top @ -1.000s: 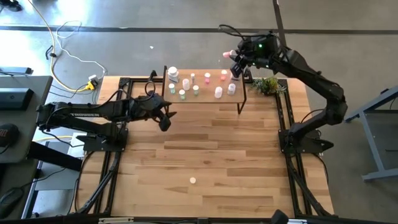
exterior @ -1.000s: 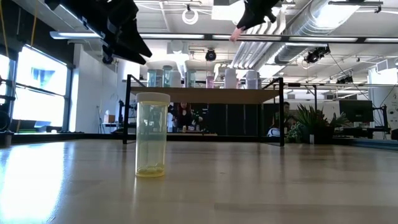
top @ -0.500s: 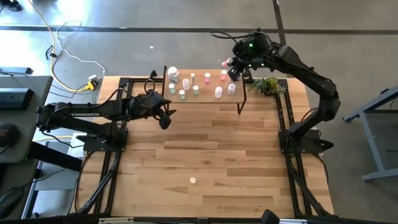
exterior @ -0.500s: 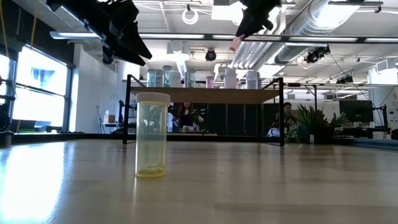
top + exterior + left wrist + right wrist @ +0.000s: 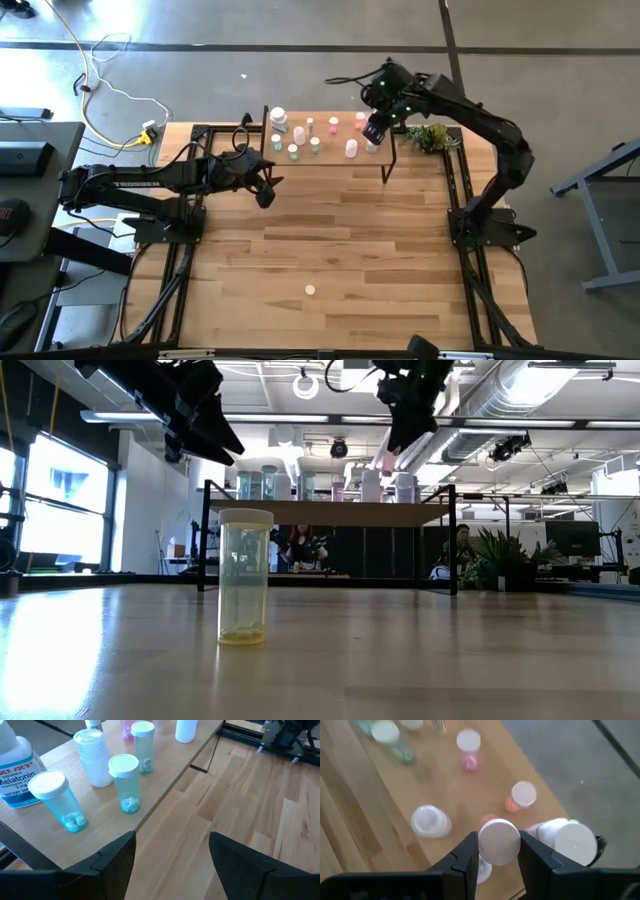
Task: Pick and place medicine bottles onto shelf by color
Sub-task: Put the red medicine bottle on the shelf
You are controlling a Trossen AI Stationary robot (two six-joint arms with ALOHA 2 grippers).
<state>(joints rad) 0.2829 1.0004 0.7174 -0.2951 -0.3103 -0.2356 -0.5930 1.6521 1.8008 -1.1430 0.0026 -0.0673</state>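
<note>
Hovering partly open and empty, the left gripper (image 5: 266,187) is waiting just left of the shelf (image 5: 330,158). Right gripper (image 5: 372,128) is pinching a white-capped, seemingly pink bottle (image 5: 498,841) above the shelf's right end.

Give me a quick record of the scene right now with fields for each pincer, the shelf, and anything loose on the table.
right pincer: over the shelf's right end, shut on a white-capped pink bottle
left pincer: open, holding nothing, hovering over the table in front of the shelf's left end
shelf: carries about a dozen small bottles, green ones toward the left, pink ones toward the right
loose on table: one clear yellow bottle standing upright, near the front edge
</note>
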